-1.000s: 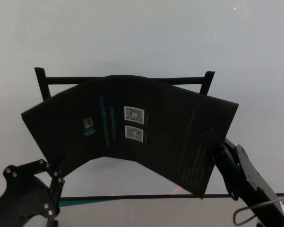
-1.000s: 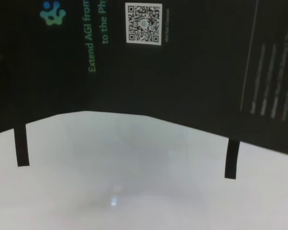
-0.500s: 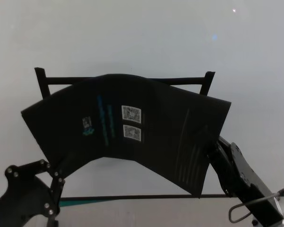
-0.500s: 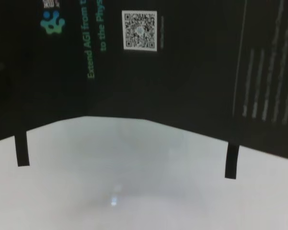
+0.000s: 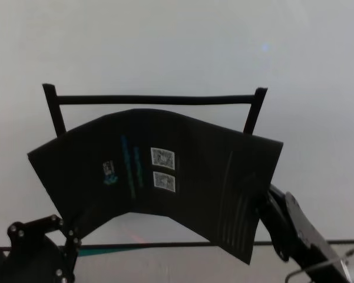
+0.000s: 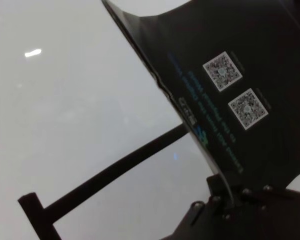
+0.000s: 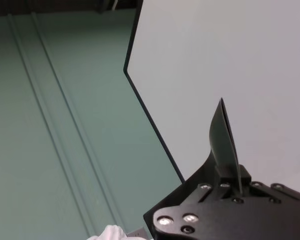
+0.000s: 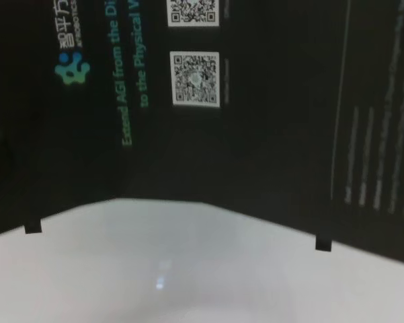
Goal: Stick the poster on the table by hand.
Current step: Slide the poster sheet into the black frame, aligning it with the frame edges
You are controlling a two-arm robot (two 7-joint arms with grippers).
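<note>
Looking down, head view: poster [image 5: 165, 171] held arched above the table [image 5: 177, 47], in front of the black tape frame [image 5: 156, 100]. Left gripper [image 5: 68, 233] at its lower left corner, right gripper [image 5: 260, 203] at its right edge.

Left wrist view: jaws clamped on poster's edge; 2 QR codes [image 6: 234, 92] visible.

Right wrist view: jaws pinching the thin sheet edge-on.

Chest view: poster fills the upper part, bowed over the table.

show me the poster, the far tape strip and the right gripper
poster [image 5: 194, 171], head view: middle of its black printed face.
far tape strip [image 5: 156, 100], head view: middle of the long bar.
right gripper [image 7: 228, 176], right wrist view: where its fingertips pinch the poster's edge.
</note>
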